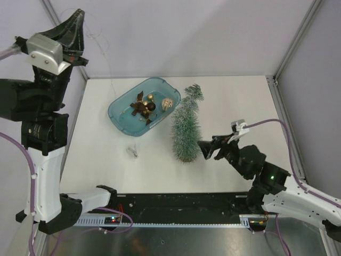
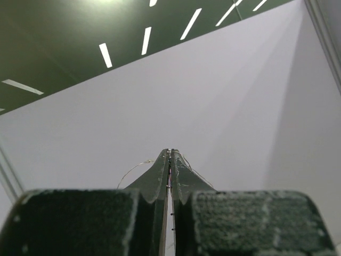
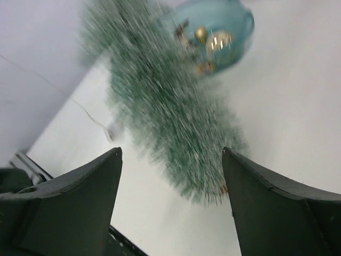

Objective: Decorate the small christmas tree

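Presently: table (image 1: 240,101) carries the tree (image 1: 186,128) mid-table, wide end toward the near edge; upright or lying, cannot tell. Tub (image 1: 121,121) of baubles (image 1: 167,103) sits just beside it, far-left. Right gripper (image 1: 204,148) is wide open, empty, by the tree's base. Left gripper (image 2: 170,154) is closed, raised, with fine wire (image 2: 130,169) at its tips. Advised: lift one bauble by its loop and hang it gently on an outer branch

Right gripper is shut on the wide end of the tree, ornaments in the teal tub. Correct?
Not quite. The right gripper is open: the right wrist view shows its jaws wide apart, with the wide end of the small christmas tree ahead of them, ungripped. The ornaments are in the teal tub, as you say.
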`<state>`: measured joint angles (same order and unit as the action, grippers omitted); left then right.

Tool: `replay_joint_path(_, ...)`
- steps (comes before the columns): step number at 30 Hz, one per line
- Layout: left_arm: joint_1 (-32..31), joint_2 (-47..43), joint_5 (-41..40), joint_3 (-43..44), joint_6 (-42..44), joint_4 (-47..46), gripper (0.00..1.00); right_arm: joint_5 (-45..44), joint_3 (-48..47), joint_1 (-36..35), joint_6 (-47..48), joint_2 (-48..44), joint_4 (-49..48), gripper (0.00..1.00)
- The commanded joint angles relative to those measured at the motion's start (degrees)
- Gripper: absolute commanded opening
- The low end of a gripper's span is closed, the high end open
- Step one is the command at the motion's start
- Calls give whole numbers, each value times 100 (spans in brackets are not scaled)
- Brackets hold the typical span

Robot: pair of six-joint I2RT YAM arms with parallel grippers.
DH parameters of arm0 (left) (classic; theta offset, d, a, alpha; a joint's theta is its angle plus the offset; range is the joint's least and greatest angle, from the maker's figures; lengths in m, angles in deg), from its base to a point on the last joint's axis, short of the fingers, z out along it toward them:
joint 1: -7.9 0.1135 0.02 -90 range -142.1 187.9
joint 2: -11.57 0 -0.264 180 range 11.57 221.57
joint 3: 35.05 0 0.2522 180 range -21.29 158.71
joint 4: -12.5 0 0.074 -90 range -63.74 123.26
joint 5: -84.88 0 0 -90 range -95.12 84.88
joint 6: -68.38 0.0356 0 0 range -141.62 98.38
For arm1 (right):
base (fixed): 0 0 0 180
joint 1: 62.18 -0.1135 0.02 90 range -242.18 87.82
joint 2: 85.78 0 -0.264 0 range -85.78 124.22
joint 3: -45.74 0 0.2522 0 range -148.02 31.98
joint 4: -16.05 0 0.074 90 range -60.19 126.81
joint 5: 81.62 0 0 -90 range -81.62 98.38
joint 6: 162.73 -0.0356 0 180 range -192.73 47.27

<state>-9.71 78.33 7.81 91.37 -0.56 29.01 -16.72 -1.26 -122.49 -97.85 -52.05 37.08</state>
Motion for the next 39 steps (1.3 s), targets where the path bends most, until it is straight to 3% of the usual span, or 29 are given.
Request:
replay_joint_path(1,-151,24,276,-94,142,12,7,-281,-1357,-33,986,149,4,81)
replay_joint_path(8,-279,-75,887,-370,190,35,8,569,-3493,-33,2121,1508,-310,85)
replay_joint_path(18,-392,-404,1197,-1017,403,222,9,2290,-6226,-159,2554,4001,-82,87)
replay_joint_path(25,-526,-589,1300,-1236,550,244,11,2793,-8052,-204,2819,5540,379,88)
replay_joint_path(30,-563,-721,1339,-1371,618,249,11,2784,-8802,-208,2938,6139,524,85)
replay_joint_path(35,-575,-855,1330,-1557,723,253,14,2706,-9164,-197,3062,6339,651,68)
replay_joint_path(39,-582,-934,1253,-1725,765,246,16,2664,-9332,-132,3093,6414,804,33)
